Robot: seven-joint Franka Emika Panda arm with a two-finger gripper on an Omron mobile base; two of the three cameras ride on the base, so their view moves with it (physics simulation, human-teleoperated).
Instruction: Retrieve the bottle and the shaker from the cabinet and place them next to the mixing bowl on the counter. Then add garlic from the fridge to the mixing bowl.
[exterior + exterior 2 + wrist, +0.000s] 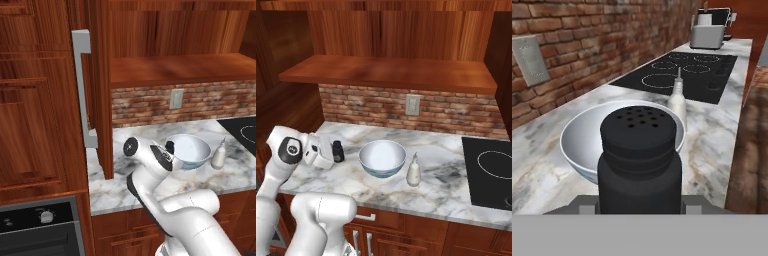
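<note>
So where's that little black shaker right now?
The shaker sits between the robot's shut jaws, low over the counter, just left of the mixing bowl in the right base view; the bottle stands on the bowl's other side.

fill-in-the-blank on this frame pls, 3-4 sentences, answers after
1. The gripper is shut on the small black ____.
2. The cream-white narrow-necked bottle stands on the white marble counter beside the round pale blue-grey mixing ____.
3. The inside of the bowl is ____ of garlic.
4. The reddish-brown wooden cabinet door with the grey bar handle stands ____.

Missing words: shaker; bowl; empty; open
</note>
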